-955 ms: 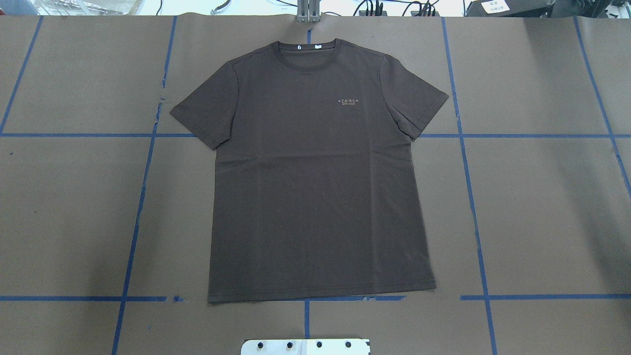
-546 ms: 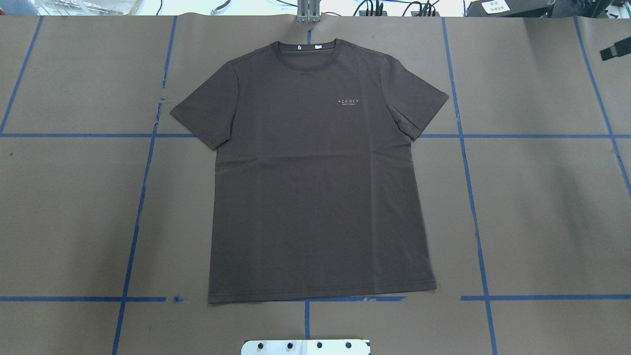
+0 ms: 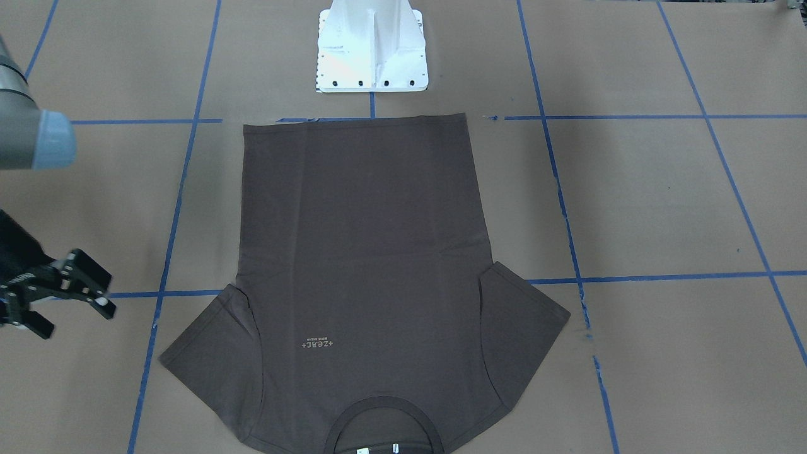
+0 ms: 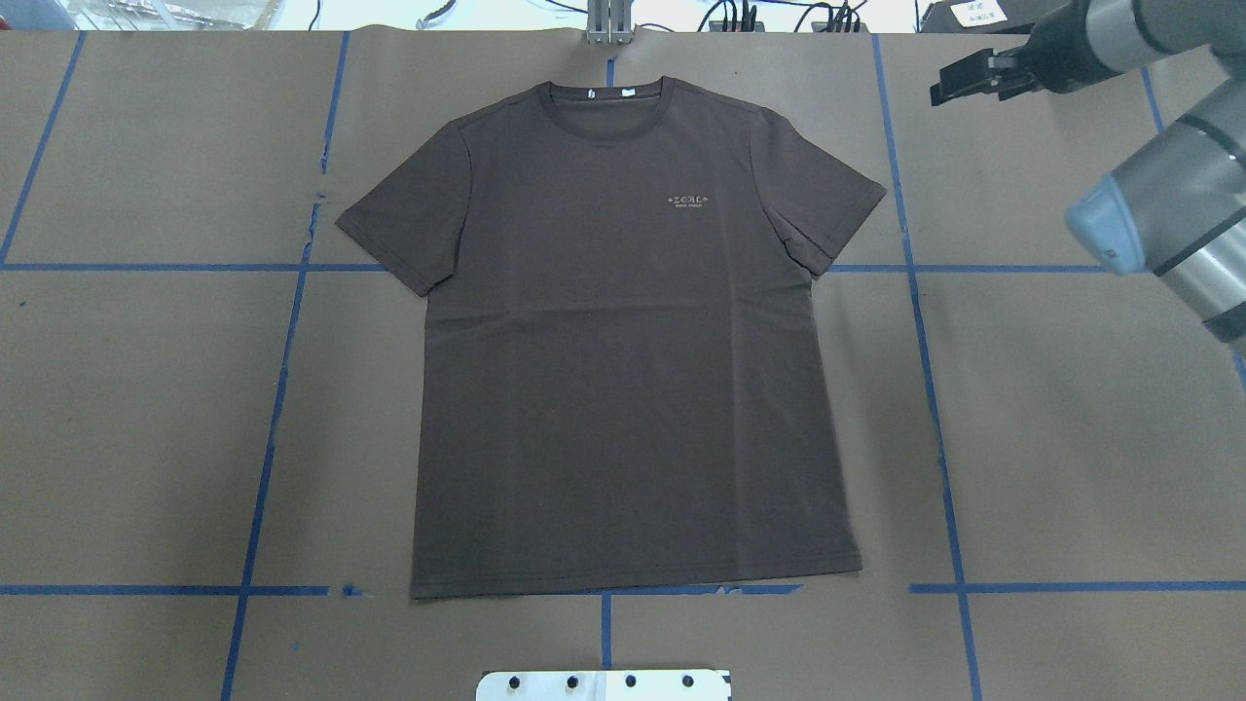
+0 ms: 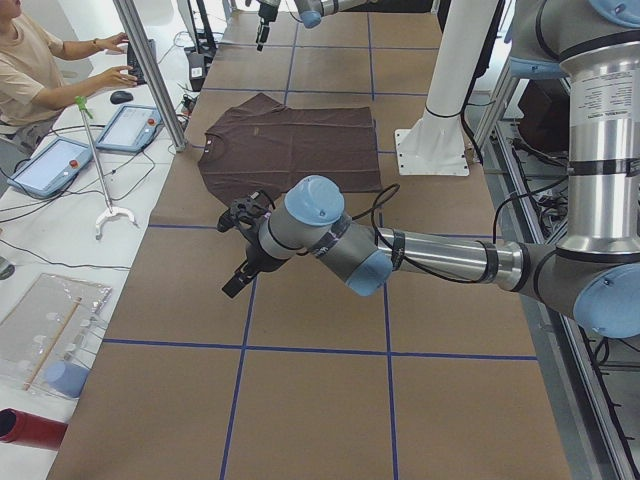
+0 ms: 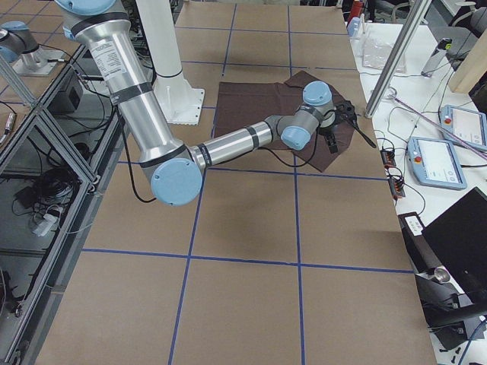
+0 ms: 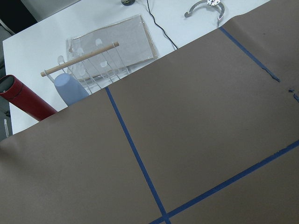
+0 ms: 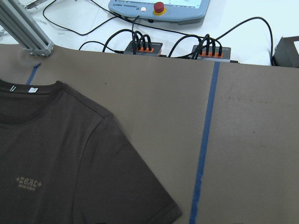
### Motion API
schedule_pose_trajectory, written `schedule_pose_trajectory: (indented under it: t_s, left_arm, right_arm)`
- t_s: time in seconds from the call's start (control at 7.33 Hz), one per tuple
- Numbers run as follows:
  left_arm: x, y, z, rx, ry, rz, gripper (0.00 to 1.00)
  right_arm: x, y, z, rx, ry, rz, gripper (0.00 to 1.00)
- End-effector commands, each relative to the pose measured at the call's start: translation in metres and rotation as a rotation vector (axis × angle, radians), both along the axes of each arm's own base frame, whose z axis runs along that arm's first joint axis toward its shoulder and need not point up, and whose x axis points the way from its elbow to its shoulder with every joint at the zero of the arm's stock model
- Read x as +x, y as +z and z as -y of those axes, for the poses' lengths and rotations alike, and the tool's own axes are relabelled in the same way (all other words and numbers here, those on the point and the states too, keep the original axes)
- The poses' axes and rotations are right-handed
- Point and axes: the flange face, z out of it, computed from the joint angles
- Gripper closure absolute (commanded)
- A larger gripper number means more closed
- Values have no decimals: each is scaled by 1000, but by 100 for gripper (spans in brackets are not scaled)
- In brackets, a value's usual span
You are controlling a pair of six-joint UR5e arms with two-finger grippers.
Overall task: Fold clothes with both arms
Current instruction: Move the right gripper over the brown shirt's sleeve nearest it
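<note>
One sleeve (image 4: 827, 209) of the T-shirt (image 4: 623, 370) lies near the spread, empty right gripper (image 3: 75, 318); left gripper (image 5: 236, 255) farther, also open and empty.

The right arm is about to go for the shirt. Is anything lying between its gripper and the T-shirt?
Nothing visible does. Between the right gripper and the T-shirt, at its near sleeve, lies only bare brown paper crossed by a blue tape line. The sleeve lies flat and uncovered.
</note>
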Motion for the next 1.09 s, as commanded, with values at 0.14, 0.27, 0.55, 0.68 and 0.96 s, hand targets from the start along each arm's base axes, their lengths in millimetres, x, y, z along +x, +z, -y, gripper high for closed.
schedule_pose_trajectory:
  t_s: [0.14,0.27,0.55,0.68,0.96]
  left_arm:
    - [0,1,-2,1,0,2,0]
    - [0,0,-2,4,1,2,0]
    - [-1,1,-3,6,3,6,0]
    - [-1,2,-2,4,4,6,0]
    - [-1,3,-2,2,4,6,0]
  right_arm:
    - [-83,58,19,3,47,-28,15]
    - [-99,62,14,8,57,-48,17]
    - [-133,65,-2,-12,93,-47,21]
    - [-138,75,-2,-24,112,-63,23]
    - [-138,79,-1,-25,124,-73,24]
